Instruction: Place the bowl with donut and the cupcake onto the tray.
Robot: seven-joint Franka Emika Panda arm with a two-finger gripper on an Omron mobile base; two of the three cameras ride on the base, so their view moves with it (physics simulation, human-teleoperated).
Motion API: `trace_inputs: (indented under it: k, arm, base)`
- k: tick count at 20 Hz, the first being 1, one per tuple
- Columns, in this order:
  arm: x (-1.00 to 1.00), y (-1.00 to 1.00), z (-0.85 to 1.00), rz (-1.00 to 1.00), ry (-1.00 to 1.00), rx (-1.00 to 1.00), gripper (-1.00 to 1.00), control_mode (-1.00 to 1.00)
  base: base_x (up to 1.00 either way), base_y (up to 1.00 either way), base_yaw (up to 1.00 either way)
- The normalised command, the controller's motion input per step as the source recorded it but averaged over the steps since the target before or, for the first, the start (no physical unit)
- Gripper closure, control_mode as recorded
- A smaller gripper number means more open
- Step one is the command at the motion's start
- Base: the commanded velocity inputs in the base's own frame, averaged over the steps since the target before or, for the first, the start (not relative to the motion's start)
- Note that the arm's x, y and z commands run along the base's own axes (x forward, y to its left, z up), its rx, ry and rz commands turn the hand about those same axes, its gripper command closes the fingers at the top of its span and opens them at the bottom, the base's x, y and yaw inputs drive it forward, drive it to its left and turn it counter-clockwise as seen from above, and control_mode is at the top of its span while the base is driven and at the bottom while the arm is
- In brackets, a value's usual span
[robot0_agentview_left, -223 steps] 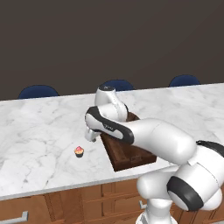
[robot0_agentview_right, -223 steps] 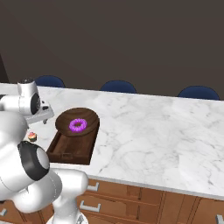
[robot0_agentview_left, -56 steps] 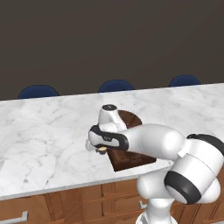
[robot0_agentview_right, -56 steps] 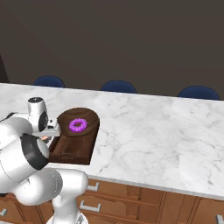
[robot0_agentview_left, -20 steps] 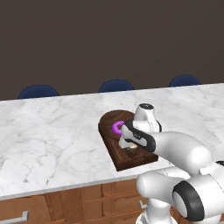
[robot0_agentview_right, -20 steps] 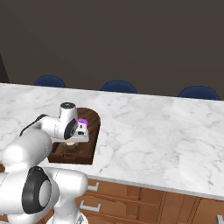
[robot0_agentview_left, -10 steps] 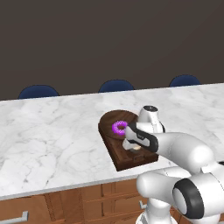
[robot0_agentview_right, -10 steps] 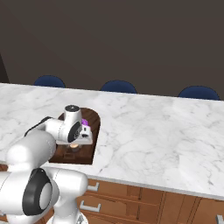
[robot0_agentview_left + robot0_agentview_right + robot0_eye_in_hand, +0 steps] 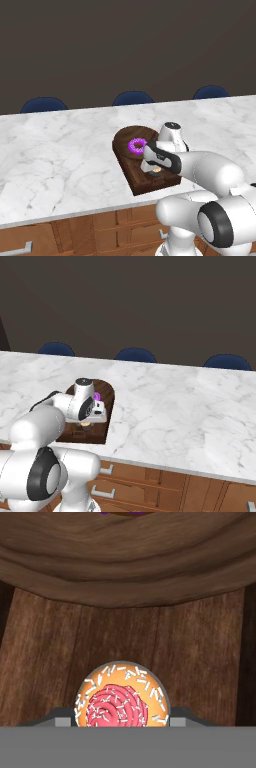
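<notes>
Gripper (image 9: 156,171) low over the tray, jaws set about the small cupcake.

Between the dark fingertips (image 9: 60,718) sits the tiny cupcake (image 9: 121,700) with pink-and-yellow sprinkled topping, seemingly held, just above the plank floor of the rectangular dark brown wooden tray (image 9: 45,642). Beyond it the round dark brown wooden bowl (image 9: 125,567) rests on the tray's far end, holding the purple-frosted ring donut (image 9: 137,145).

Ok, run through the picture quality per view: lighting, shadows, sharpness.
Left base view: flat, even rendered light, no glare on the marble counter; the cupcake sits in shade under the gripper. Right base view: same soft light, with the tray dark and low in contrast. Hand view: very close, the cupcake crisp, the bowl wall slightly soft.
</notes>
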Motion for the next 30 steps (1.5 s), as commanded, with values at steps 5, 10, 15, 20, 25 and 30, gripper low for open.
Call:
trace_inputs:
  k: [5, 10, 15, 20, 25, 30]
  arm:
    - [0.00, 0.00, -0.01, 0.00, 0.00, 0.00, 1.00, -1.00]
    - [0.00, 0.00, 0.00, 0.00, 0.00, 0.00, -1.00, -1.00]
    - [0.00, 0.00, 0.03, 0.00, 0.00, 0.00, -1.00, -1.00]
    - [0.00, 0.00, 0.26, 0.00, 0.00, 0.00, -1.00, -1.00]
    - [-0.02, 0.00, 0.34, 0.00, 0.00, 0.00, -1.00, -1.00]
    - [-0.18, 0.00, 0.35, 0.00, 0.00, 0.00, -1.00, -1.00]
  base:
    - [0.00, 0.00, 0.00]
    - [0.00, 0.00, 0.00]
    - [0.00, 0.00, 0.00]
    - [0.00, 0.00, 0.00]
    - [0.00, 0.00, 0.00]
    - [0.00, 0.00, 0.00]
